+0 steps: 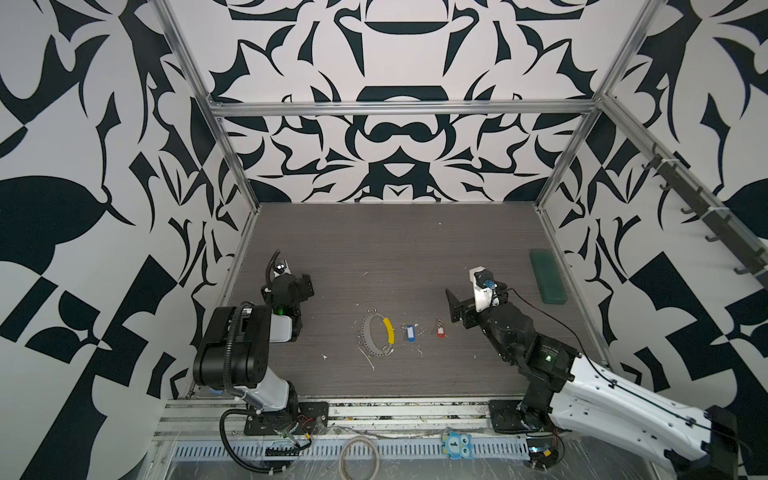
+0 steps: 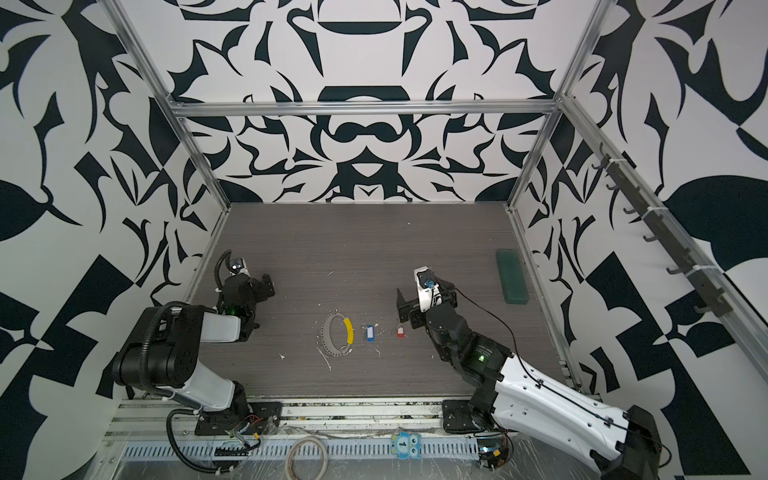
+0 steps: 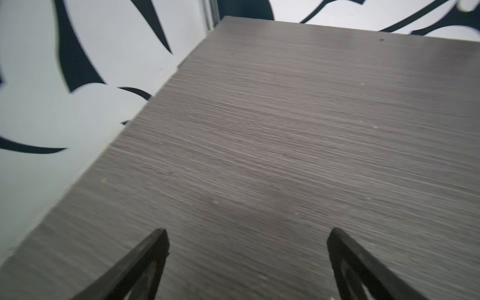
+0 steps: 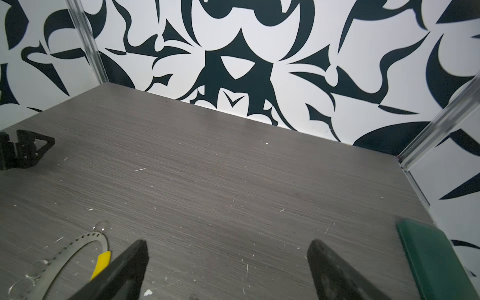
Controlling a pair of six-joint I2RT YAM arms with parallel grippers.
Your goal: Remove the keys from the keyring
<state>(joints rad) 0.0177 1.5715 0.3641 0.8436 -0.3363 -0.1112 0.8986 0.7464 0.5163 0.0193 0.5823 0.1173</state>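
Nearest, the keyring (image 1: 366,338) lay flat in the middle, with the blue key (image 1: 411,333) just right of it and the red key (image 1: 441,331) further right, both apart from the loop, so the removal looked done. Slightly farther, the left gripper (image 3: 248,231) and right gripper (image 4: 228,241) hung wide open and empty on either side, presumably because nothing was left to hold; a green block (image 1: 547,276) lay far right

A dark green flat rectangular pad (image 1: 547,277) lies on the grey wood-grain table (image 1: 374,249) near its right edge (white scraps (image 1: 371,361) litter the middle).
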